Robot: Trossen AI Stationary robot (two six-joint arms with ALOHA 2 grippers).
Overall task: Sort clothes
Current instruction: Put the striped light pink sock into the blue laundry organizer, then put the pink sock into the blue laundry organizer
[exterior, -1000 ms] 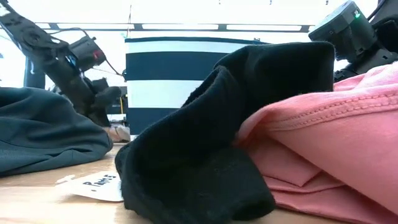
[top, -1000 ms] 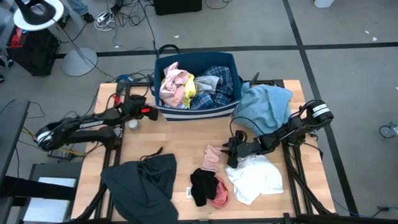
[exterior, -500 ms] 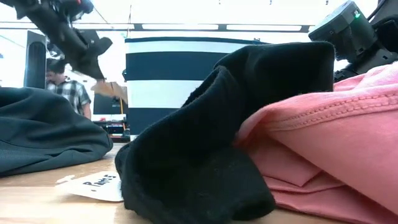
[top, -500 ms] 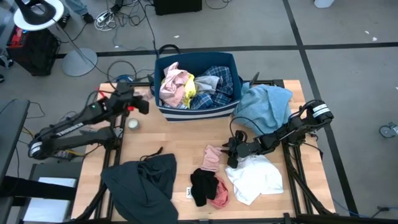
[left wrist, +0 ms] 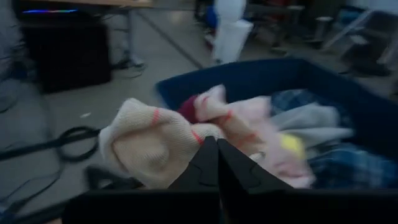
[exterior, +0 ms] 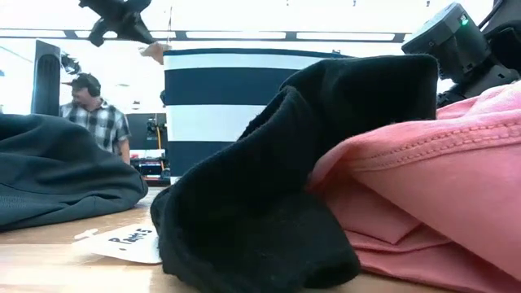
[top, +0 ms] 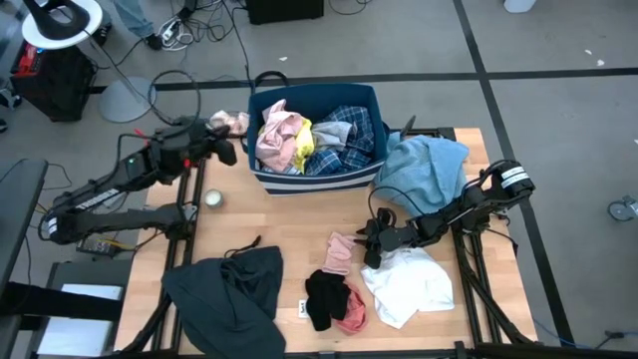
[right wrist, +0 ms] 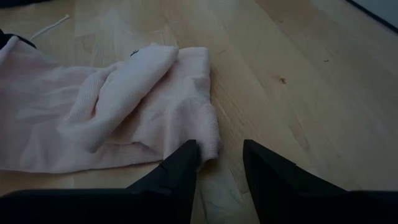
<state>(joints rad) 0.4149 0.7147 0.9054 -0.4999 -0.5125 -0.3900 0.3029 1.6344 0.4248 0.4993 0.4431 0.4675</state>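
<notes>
Beside bin (top: 317, 175): sock (top: 231, 123) (between left fingers (left wrist: 208, 168)).

Wood table (top: 289, 214) w/ clothes (top: 404, 284), bin (top: 317, 178), tag (top: 301, 310)

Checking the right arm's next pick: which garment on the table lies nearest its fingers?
The pale pink garment, right at the right gripper's open fingers; the black, white and dark grey ones lie farther off.
</notes>
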